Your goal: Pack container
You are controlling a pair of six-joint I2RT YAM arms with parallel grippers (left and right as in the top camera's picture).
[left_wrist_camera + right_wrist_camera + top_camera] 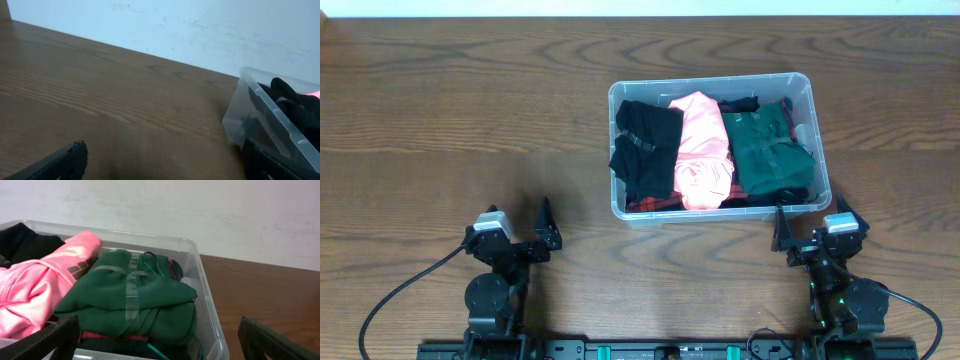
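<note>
Several garments (pixel 700 150) lie in the container (pixel 710 82); left gripper (pixel 172 159) and right gripper (pixel 160 341) both spread, empty, so I judge packing complete, no pick pending.

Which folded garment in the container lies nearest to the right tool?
The green garment, at the container's right end; the pink garment is central, the black garment leftmost.

Left wrist view: the container (pixel 260 107), right of centre toward the far edge of the table (pixel 100 90), is cut by the right picture edge, so only one corner shows. The left gripper (pixel 162 157) shows only two dark fingertips (pixel 65 160) at the bottom edge.

Right wrist view: the right gripper (pixel 160 337) is cropped likewise. The pink garment (pixel 45 290) runs off left and hides most of the black garment (pixel 25 242).

Overhead: clothing covers the container base, and a red plaid item (pixel 655 203) is mostly buried. The left arm (pixel 490 295) and right arm (pixel 850 300) run off at the table's near edge.
</note>
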